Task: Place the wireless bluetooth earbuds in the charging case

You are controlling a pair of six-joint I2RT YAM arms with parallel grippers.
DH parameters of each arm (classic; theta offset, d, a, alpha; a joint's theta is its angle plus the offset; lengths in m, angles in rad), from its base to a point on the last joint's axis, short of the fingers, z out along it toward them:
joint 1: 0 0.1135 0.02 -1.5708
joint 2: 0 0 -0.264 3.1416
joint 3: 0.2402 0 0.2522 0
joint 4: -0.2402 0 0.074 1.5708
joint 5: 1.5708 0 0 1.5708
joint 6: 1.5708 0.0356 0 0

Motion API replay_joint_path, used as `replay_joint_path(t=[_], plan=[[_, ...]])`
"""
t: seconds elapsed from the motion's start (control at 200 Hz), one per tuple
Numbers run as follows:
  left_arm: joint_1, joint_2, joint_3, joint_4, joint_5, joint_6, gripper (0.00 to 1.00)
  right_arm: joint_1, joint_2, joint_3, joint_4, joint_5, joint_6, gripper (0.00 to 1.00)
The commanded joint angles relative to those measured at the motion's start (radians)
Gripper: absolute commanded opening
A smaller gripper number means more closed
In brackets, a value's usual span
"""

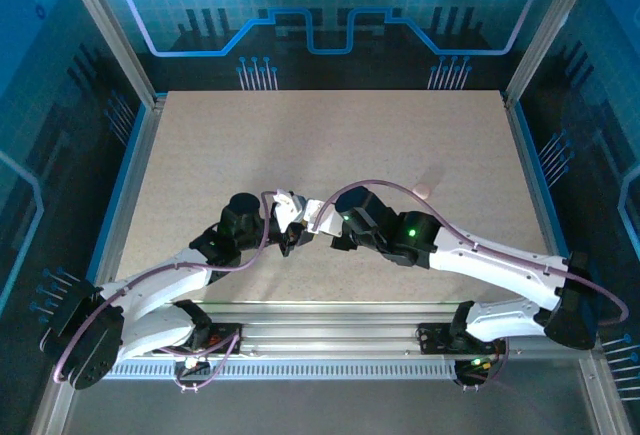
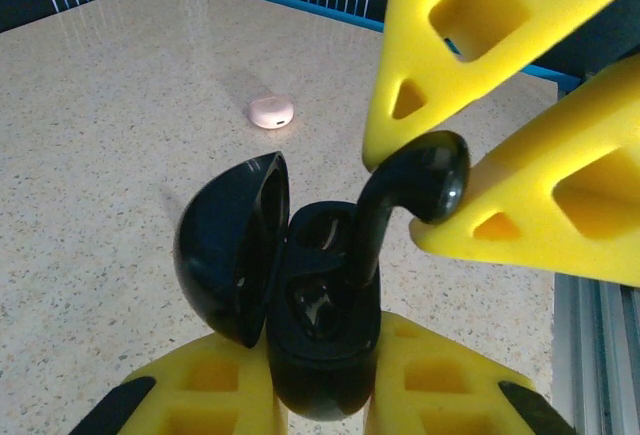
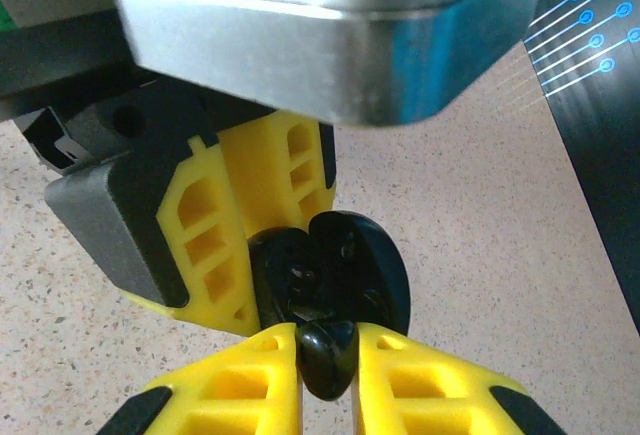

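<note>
Left gripper [image 2: 322,395] is closed tight on the charging case [image 2: 300,355], its two yellow fingers pinching the black body from either side, right at the case's base. The case is open, with its rounded lid [image 2: 225,255] swung out to the left of the body and standing on edge. Above the case is the right gripper [image 3: 328,375], its fingers narrowed to a slim gap and clamped on the bulbous head of a black earbud [image 2: 425,170]. The earbud's stem hangs down from there into the case's open body, its tip at the well on the far side. Whether it is actually seated, I cannot tell. The nearer well shows something glossy and dark, too murky to name. From overhead, both grippers meet over the case, near the front middle of the speckled table [image 2: 100,105]. Beyond the case, well apart from it, a small pink round thing [image 2: 271,111] lies flat on the table.
</note>
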Motion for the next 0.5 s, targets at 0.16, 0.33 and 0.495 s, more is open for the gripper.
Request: replay_joint_path(t=[0.16,0.33,0.495], plan=[[0.007,-0.032,0.036,0.028,0.035,-0.002,0.15,0.021,0.038,0.023,-0.024,0.046,-0.017,0.17],[0.007,-0.038,0.037,0.028,0.033,0.001,0.15,0.021,0.045,0.029,-0.025,0.029,-0.019,0.17],[0.008,-0.041,0.035,0.026,0.032,0.001,0.15,0.021,0.036,0.026,-0.021,0.016,-0.008,0.3]])
